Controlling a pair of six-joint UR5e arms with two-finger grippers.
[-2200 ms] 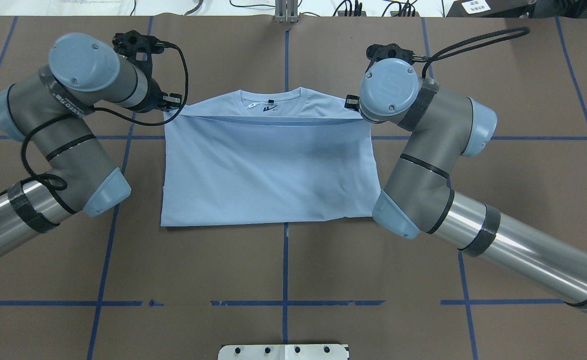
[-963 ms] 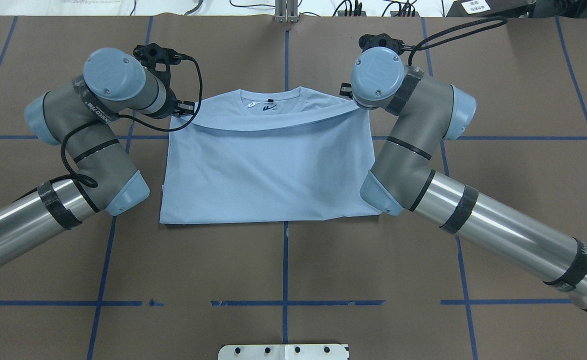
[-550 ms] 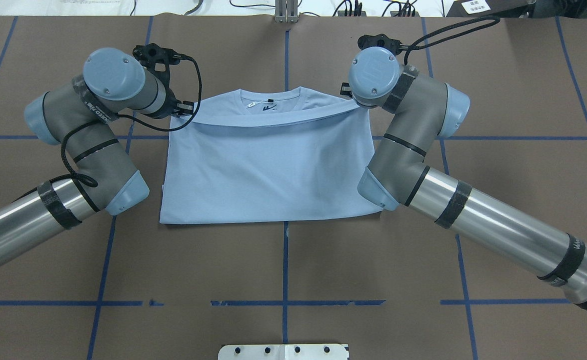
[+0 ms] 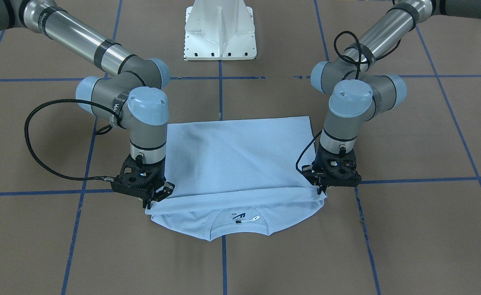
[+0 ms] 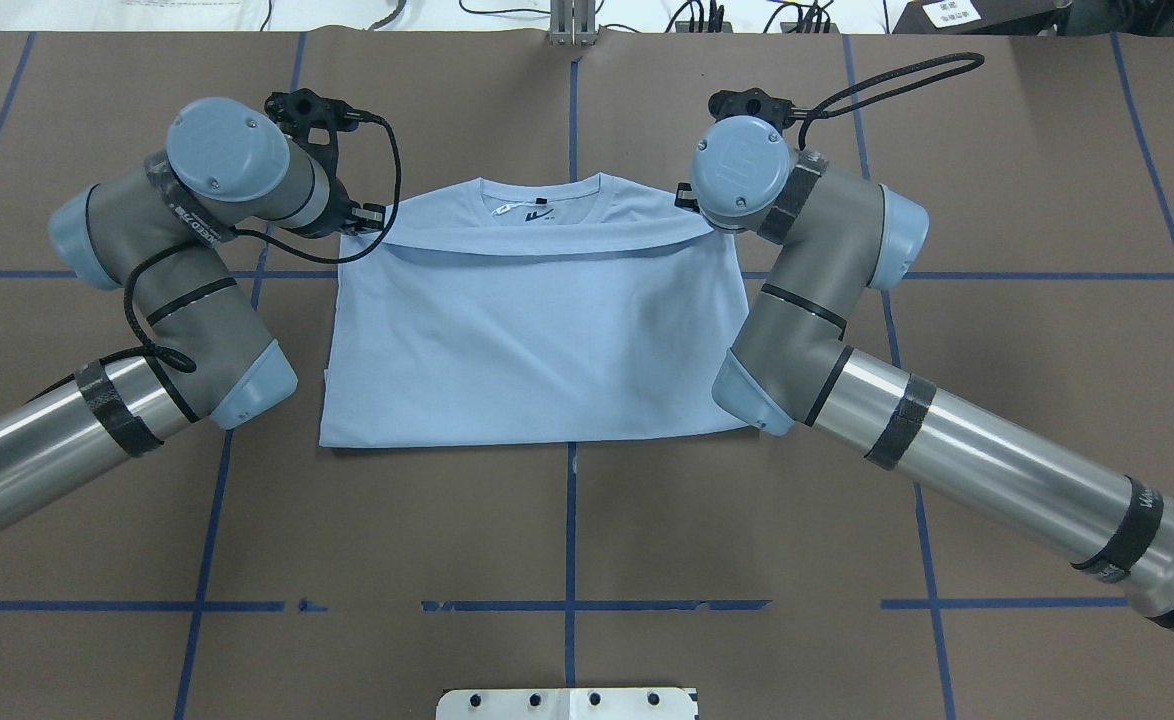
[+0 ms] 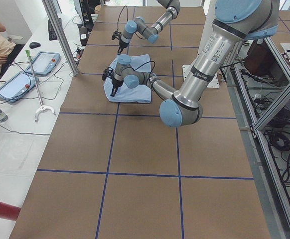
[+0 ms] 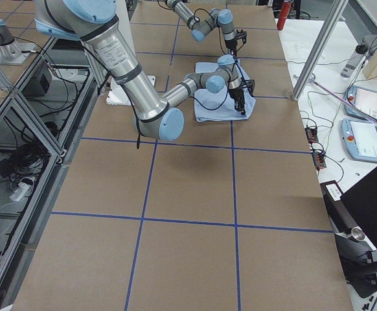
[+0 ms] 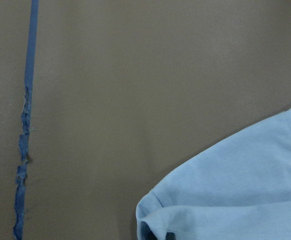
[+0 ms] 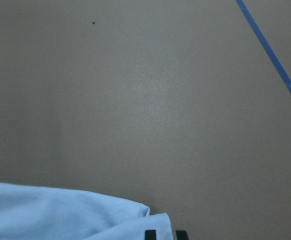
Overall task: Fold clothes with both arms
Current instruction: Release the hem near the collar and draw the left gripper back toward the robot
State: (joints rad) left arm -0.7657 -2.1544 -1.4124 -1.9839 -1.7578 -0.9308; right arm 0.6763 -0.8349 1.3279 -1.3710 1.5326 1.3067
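Observation:
The light blue T-shirt (image 5: 537,340) lies flat on the brown table, its lower half folded up over the chest. The ribbed collar (image 5: 542,195) and dark neck label (image 4: 240,216) show beyond the folded edge; the chest print is hidden. My left gripper (image 4: 321,189) is shut on one corner of the folded edge, low over the table. My right gripper (image 4: 152,203) is shut on the other corner. In the overhead view the left gripper (image 5: 365,222) shows and the right gripper (image 5: 689,200) is mostly under its wrist. Cloth shows in the left wrist view (image 8: 245,190) and the right wrist view (image 9: 60,215).
The white pedestal base (image 4: 220,32) stands at the robot's side of the table. Blue tape lines (image 5: 571,540) cross the brown surface. In the exterior left view a metal post (image 6: 60,35) and a side bench with tablets (image 6: 45,62) stand beyond the far edge.
Both grippers carried the folded edge down toward the table. The right wrist then shifted slightly inward. The edge has sunk lower onto the shirt.

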